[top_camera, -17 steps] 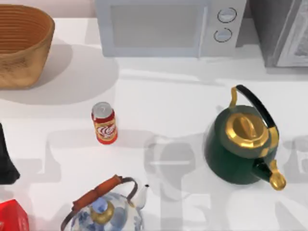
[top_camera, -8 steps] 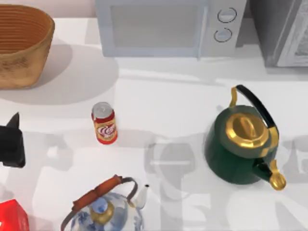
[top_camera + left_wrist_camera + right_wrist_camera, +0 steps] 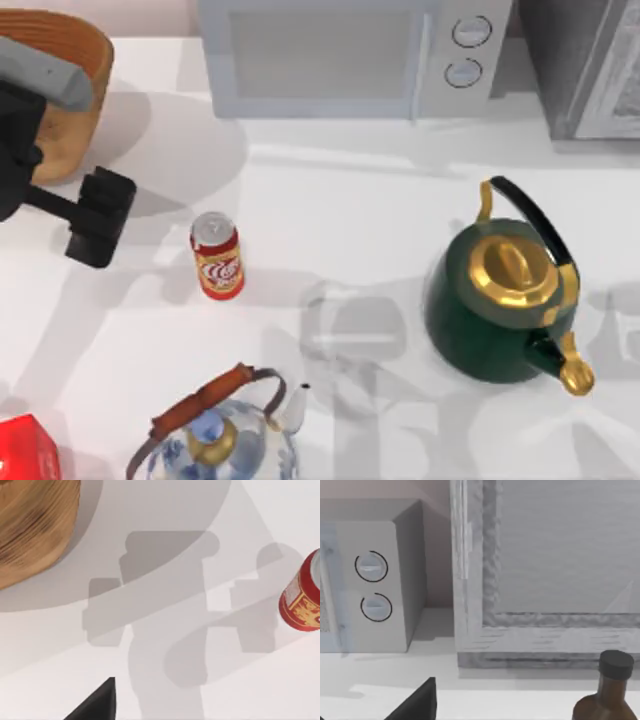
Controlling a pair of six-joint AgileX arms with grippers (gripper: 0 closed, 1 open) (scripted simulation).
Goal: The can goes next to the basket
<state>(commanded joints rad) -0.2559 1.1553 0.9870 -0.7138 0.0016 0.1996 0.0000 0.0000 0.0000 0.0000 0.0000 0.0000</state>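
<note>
Hovering above the desk's left side, the left gripper [image 3: 100,218] sits between the basket [image 3: 70,120] at the far-left corner and the can [image 3: 217,257], apart from both; whether its jaws are spread or pressed together I can't tell from these views. Can stands upright, left of desk centre, not yet gripped, well apart from the basket. Likely risks, as I judge them: the can is narrow and tall, so a finger coming in off-centre could clip its side and tip it, and it'd roll toward the blue-and-white teapot [image 3: 215,440] at the near edge. A low approach w/ the arm body could also brush the basket wall. The left wrist view has the can [image 3: 303,600] right at the frame's margin, so alignment isn't settled yet. On the carry, setting it down too close could knock the basket; too far and it isn't "next to". Green kettle [image 3: 500,300] on the right side, microwave [image 3: 340,55] at the far edge and red box [image 3: 25,448] at the near-left corner look out of the way. Right arm is parked, its wrist view facing the microwave and a brown bottle [image 3: 605,692].
</note>
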